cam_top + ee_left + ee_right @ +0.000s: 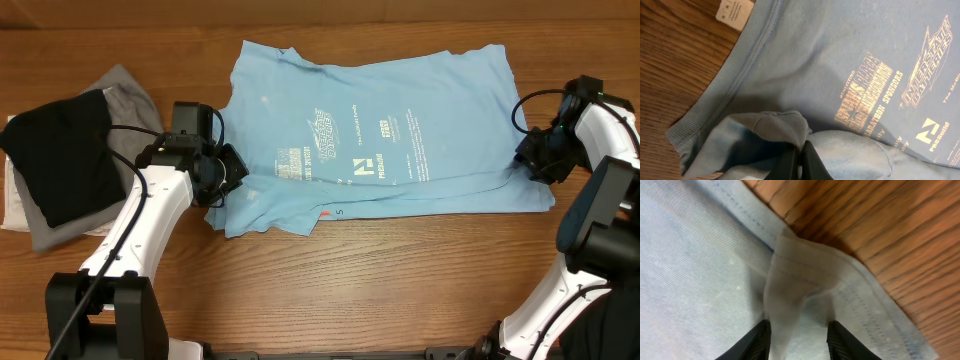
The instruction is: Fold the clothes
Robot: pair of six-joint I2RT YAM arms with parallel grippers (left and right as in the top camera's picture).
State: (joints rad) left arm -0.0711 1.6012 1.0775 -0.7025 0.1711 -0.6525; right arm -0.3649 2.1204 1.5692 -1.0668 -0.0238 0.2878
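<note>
Twice found a gripper at the sky-blue T-shirt [380, 130], once at each end. Saw the T-shirt lying flat across the middle of the wooden table [400, 290], print side up, with white lettering [345, 140] near its centre and a second layer of cloth showing along its near edge.

Found the left gripper [222, 172] at the shirt's left end, by the near corner. Read it from the left wrist view as fully closed, its black fingers [810, 162] pressed together on a bunched lump of blue cloth. Noted the ribbed collar [715, 90] curving just beside that lump, and a white label [732, 11] turned out over bare wood at the collar's far end.

Found the right gripper [532, 155] at the shirt's right end, low over the edge of the cloth. Saw it parted in the right wrist view, one finger on each side of a raised fold of stitched hem [805, 270]. Could not tell whether either finger pressed the cloth. Saw bare wood just beyond that hem.

Counted the other clothes in a pile at the table's left edge, apart from the T-shirt. Made out a black garment [65, 155] on top, a grey garment [130, 90] under it and showing behind, and a strip of white garment [10, 205] at the outer edge.
</note>
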